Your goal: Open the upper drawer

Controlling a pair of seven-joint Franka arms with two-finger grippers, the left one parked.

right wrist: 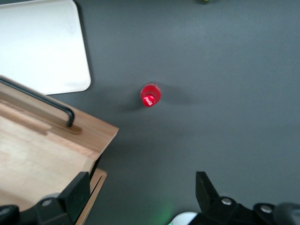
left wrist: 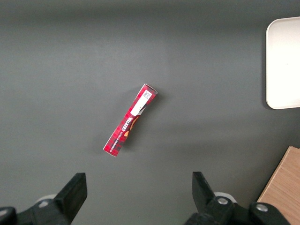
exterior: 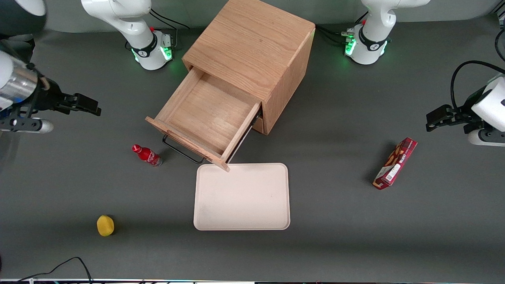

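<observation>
Upper drawer (exterior: pixel 205 118): pulled well out of the wooden cabinet (exterior: pixel 252 59), interior bare.
Gripper (exterior: pixel 85 103): fingers spread, holding nothing, raised above the surface (exterior: pixel 355 236) toward the working arm's end; red bottle (exterior: pixel 146 155) beside the black handle (exterior: pixel 182 152); pale tray (exterior: pixel 242 197) nearer the camera.

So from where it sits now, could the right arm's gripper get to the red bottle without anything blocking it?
Probably yes. The gripper is open, off toward the working arm's end, and only bare table separates it from the red bottle. The upper drawer, pulled out, stands beside the bottle, not touching it.
</observation>
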